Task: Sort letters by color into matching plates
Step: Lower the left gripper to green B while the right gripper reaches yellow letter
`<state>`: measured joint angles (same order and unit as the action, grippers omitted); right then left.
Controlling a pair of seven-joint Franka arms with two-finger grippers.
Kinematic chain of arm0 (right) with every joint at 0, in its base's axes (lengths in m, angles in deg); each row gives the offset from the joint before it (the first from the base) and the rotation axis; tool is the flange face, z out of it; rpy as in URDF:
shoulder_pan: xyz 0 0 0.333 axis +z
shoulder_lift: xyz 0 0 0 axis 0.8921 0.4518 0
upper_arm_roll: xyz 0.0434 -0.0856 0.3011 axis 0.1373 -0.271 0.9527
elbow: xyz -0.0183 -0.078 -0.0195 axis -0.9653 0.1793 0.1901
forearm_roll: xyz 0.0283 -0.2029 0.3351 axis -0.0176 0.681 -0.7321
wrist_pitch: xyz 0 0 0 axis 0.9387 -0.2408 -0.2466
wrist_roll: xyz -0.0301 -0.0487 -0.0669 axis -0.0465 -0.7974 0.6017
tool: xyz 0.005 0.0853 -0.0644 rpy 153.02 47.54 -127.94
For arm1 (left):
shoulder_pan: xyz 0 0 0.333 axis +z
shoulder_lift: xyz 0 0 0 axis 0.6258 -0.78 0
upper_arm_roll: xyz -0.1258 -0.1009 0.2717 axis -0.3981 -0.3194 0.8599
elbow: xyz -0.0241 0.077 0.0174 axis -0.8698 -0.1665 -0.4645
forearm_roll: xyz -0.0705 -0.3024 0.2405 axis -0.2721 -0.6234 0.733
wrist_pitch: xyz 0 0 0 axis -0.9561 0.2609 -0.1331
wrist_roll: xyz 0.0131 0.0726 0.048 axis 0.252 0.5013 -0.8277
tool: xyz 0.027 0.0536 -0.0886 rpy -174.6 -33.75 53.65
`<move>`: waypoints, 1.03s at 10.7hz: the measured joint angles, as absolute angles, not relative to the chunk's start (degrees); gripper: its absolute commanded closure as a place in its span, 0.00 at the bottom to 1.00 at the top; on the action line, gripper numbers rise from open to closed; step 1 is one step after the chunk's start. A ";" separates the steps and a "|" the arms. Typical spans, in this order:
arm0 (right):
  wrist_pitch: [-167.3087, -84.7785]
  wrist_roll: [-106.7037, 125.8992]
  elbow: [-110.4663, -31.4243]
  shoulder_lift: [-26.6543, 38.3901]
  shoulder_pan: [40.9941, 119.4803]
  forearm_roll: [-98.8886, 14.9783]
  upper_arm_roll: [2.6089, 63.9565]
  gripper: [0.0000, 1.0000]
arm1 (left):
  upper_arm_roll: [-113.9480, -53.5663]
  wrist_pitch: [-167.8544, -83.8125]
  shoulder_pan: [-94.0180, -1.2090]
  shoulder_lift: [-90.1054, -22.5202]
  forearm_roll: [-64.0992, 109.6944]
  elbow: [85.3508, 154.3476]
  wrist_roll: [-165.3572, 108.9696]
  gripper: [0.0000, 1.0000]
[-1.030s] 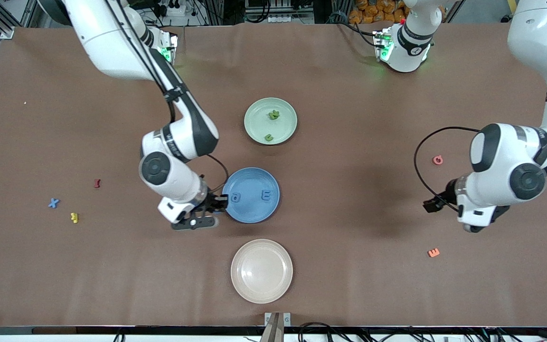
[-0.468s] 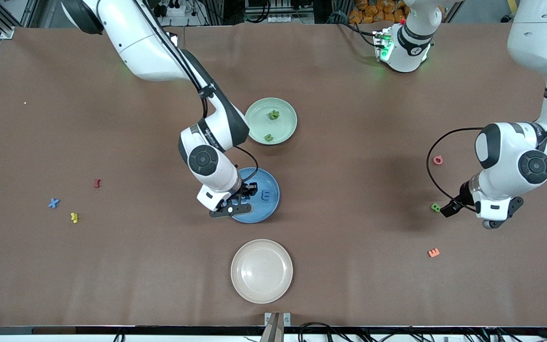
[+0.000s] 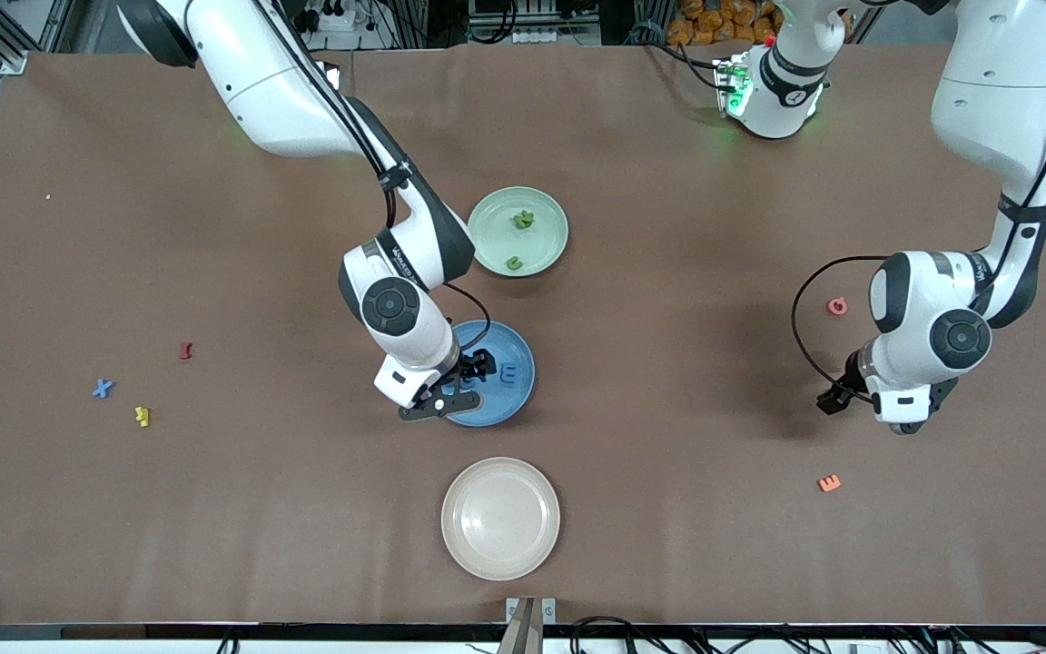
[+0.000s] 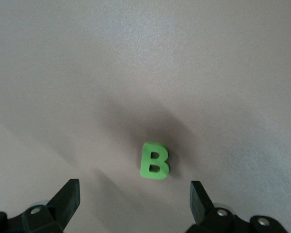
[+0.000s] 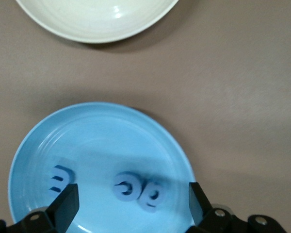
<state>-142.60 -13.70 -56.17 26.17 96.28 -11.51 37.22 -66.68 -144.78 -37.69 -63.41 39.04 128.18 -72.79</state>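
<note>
The right gripper (image 3: 468, 374) was held over the blue plate (image 3: 516, 398), its fingers spread wide with nothing between them. In the right wrist view, three blue letters (image 5: 136, 188) were seen lying in that plate, two of them touching and one apart near the rim. The left gripper (image 3: 836, 398) was poised above the table toward the left arm's end, its fingers likewise spread and empty; a green B (image 4: 154, 160) lay flat on the table beneath it. Two green letters (image 3: 522, 219) rested in the pale green plate (image 3: 491, 218), and the beige plate (image 3: 500, 518) stood nearest the front camera. A blue X (image 3: 103, 388), a yellow letter (image 3: 142, 416) and a red letter (image 3: 185, 350) lay toward the right arm's end, and a pink letter (image 3: 837, 306) and an orange E (image 3: 829, 483) toward the left arm's end.
</note>
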 measured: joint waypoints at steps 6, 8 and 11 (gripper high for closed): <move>-131.60 2.08 -55.25 20.32 87.16 -11.32 32.03 0.00 | -65.96 -146.93 -36.96 -66.82 38.69 124.49 -72.83 0.00; -128.14 6.87 -55.26 18.21 81.48 -11.32 31.37 0.00 | -65.95 -149.24 -36.99 -67.31 38.35 124.48 -72.83 0.00; -126.18 13.81 -55.55 16.36 73.80 -11.31 30.13 0.00 | -65.96 -150.01 -37.05 -67.69 38.31 124.47 -72.83 0.00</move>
